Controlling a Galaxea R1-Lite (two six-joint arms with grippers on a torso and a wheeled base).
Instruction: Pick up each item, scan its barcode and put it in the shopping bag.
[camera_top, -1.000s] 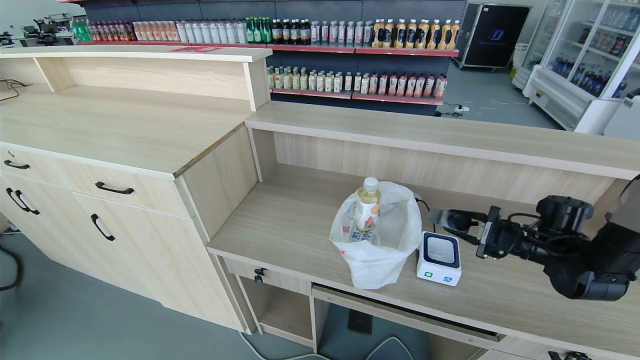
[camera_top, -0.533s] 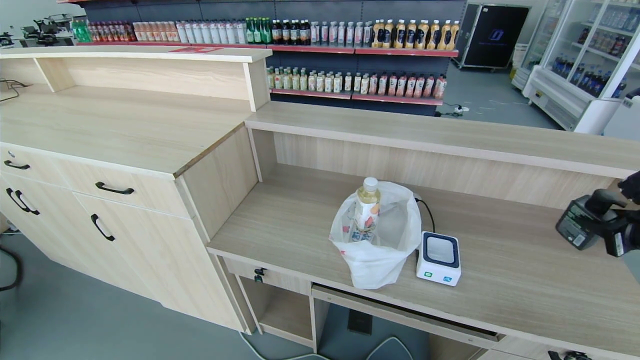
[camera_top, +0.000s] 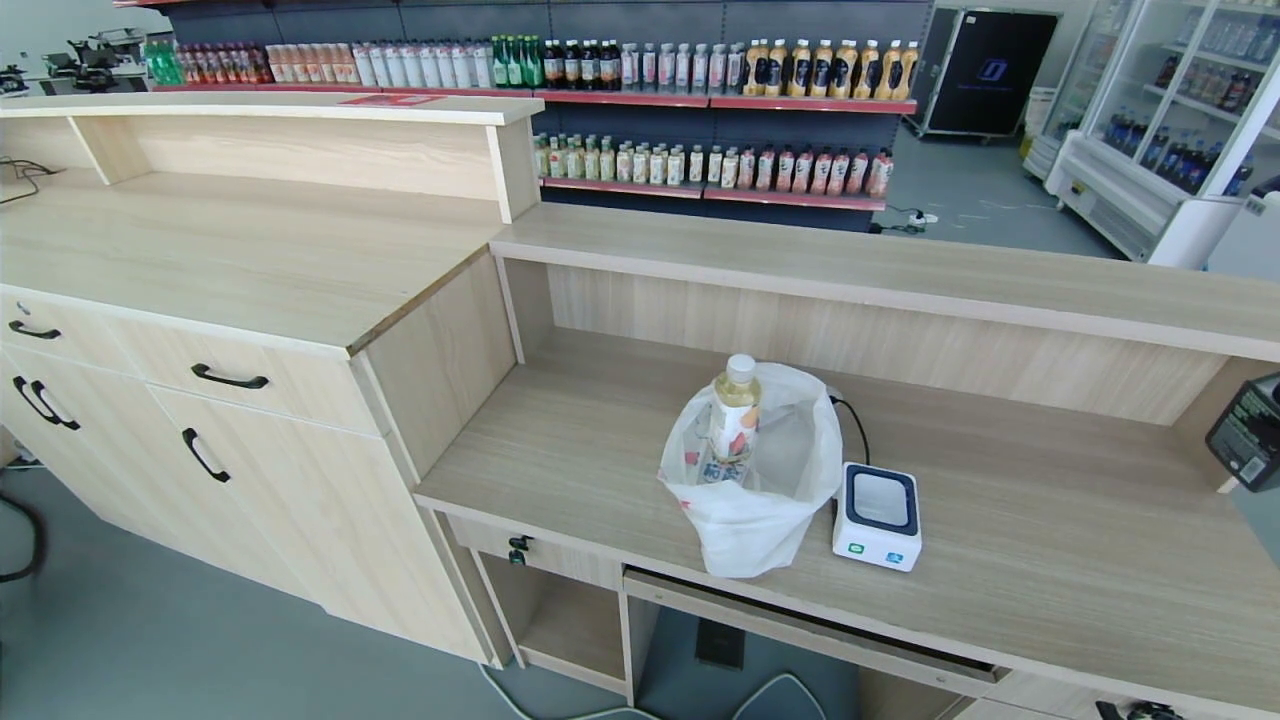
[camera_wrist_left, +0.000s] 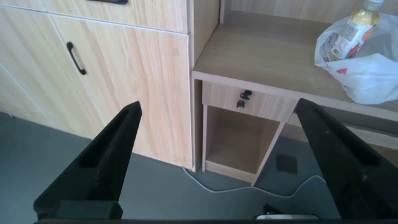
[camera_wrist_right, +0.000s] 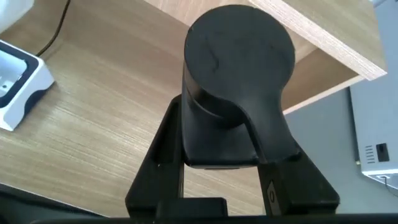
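Currently the right hand is clamped on a black container, held above the table at the far 3 o'clock edge of the head view, with a printed label facing the camera. The scanner sits just beside the shopping bag, at about its 4 o'clock. A bottle stands upright inside the bag. The left hand hangs spread wide and empty, off the table and over the floor. The step in hand looks like the scan. The container needs to travel toward 9 o'clock and turn its label down over the scanner's glass. After that it goes into the bag's open mouth beside the bottle.
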